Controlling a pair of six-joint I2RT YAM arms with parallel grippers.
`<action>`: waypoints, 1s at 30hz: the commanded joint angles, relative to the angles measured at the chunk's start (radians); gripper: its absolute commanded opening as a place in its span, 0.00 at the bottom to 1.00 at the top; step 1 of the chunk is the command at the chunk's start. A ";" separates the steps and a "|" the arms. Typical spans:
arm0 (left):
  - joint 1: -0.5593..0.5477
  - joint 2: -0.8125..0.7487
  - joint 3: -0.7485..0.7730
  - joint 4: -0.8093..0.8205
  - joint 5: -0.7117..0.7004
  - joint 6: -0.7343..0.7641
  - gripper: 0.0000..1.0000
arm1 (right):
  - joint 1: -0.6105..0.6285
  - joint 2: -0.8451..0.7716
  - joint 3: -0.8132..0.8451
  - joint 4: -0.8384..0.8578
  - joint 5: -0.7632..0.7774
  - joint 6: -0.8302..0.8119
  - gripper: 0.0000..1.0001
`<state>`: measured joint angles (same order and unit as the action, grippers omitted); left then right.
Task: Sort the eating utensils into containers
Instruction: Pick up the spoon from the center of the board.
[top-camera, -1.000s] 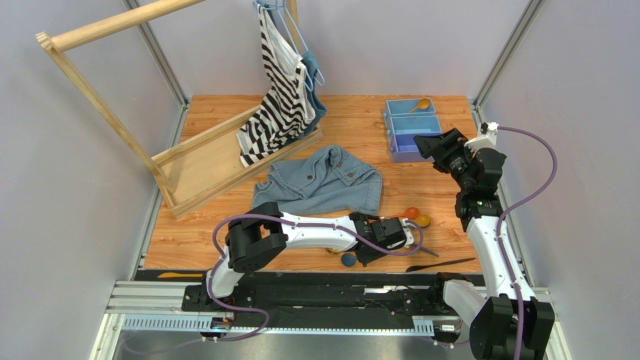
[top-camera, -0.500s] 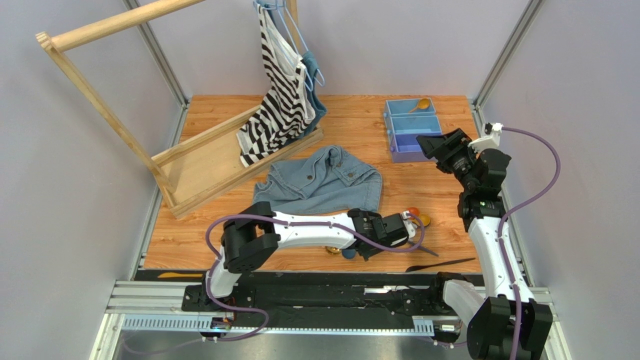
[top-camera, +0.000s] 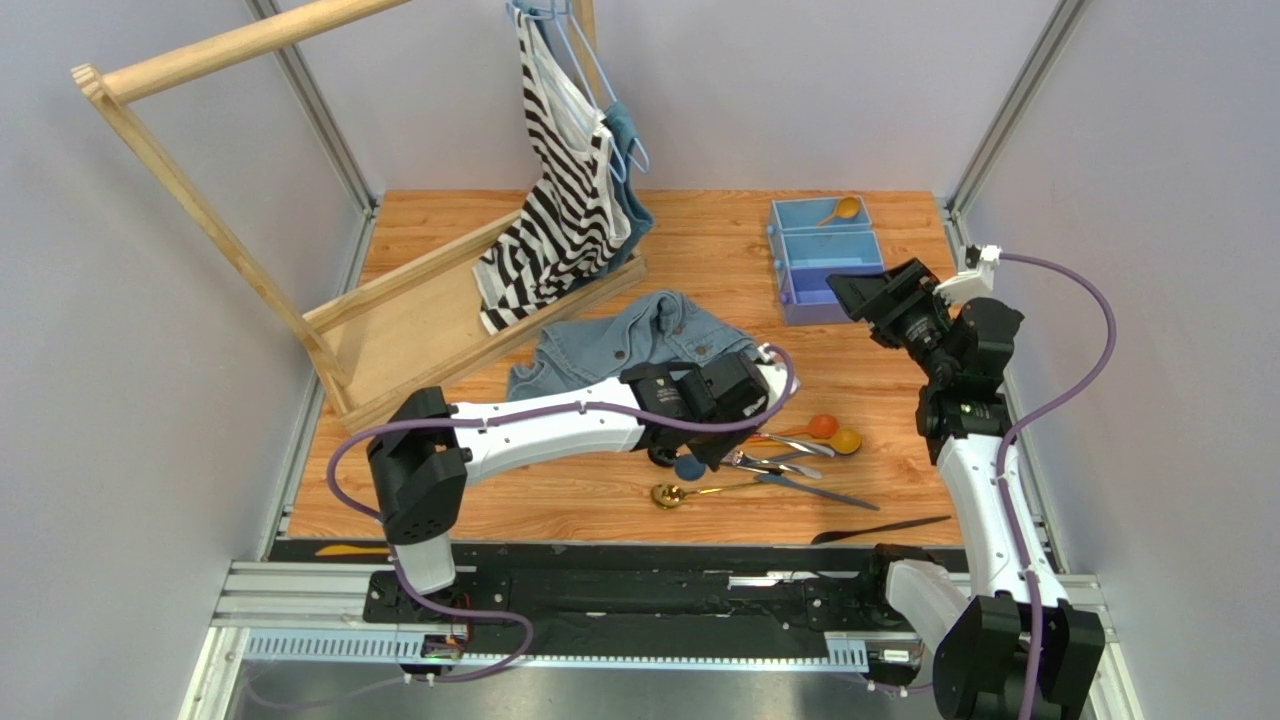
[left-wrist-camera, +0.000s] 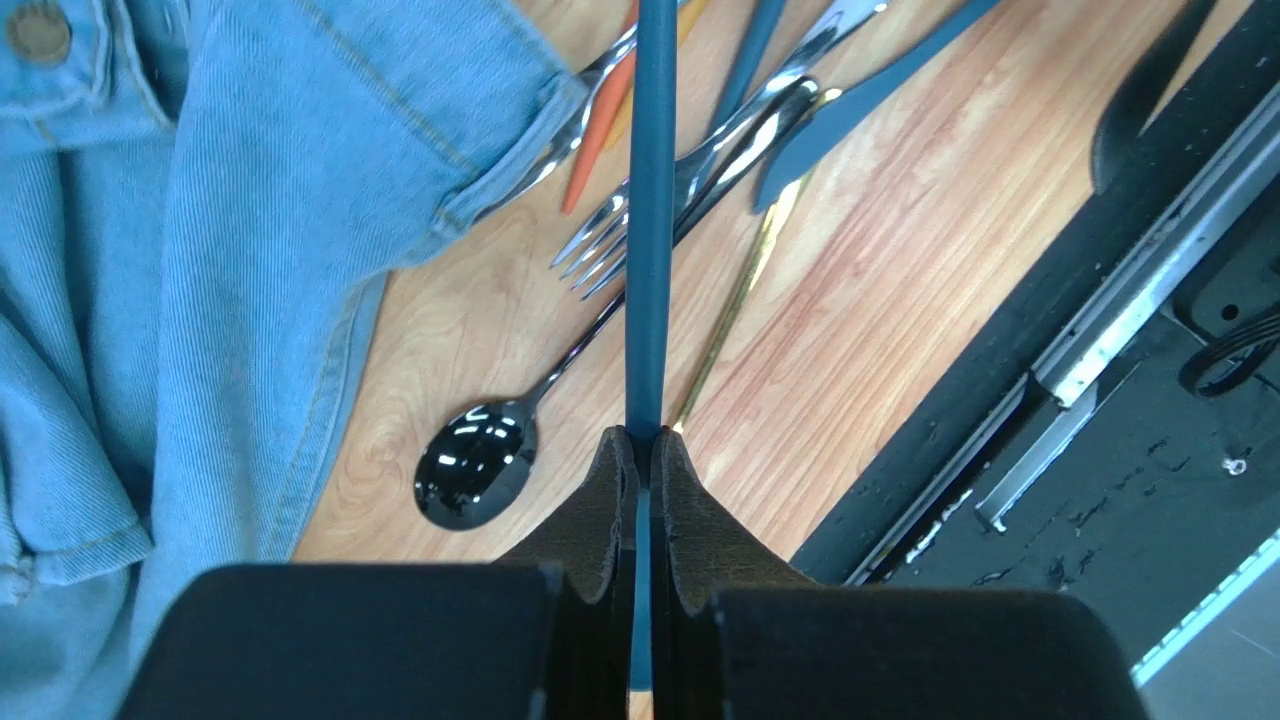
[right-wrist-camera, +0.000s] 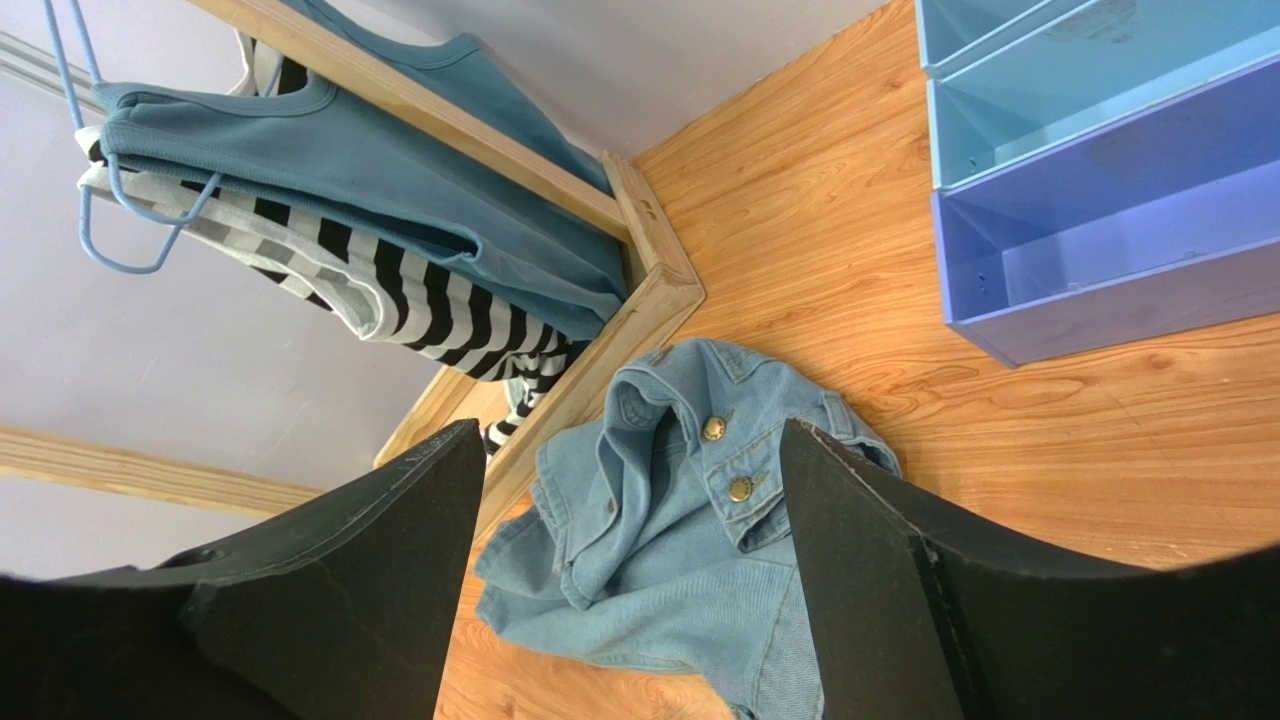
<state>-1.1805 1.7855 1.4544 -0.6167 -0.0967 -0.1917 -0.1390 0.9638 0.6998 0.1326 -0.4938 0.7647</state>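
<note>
Over wood-grain tabletop, the left gripper clamps a slim dark-blue utensil handle that points straight ahead. Its light blue three-compartment plastic tray lies back-right, beside the wide-spread right gripper.

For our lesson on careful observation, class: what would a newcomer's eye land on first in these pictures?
The left gripper, shut on a slim blue utensil, holds it over the cutlery pile, front and right of centre. Behind lies a crumpled denim jacket, and the right gripper hangs open beside the light blue tray at the far right.
</note>
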 joint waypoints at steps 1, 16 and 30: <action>0.050 -0.080 -0.058 0.050 0.077 -0.057 0.00 | -0.005 -0.013 0.000 0.076 -0.037 0.028 0.76; 0.317 -0.376 -0.377 0.360 0.313 -0.345 0.00 | 0.171 0.081 0.042 0.141 -0.100 0.042 0.75; 0.651 -0.785 -0.732 0.552 0.293 -0.730 0.00 | 0.489 0.200 0.144 0.038 -0.046 -0.050 0.75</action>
<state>-0.5877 1.0851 0.7605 -0.1272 0.2260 -0.7715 0.3065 1.1439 0.8146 0.1726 -0.5575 0.7357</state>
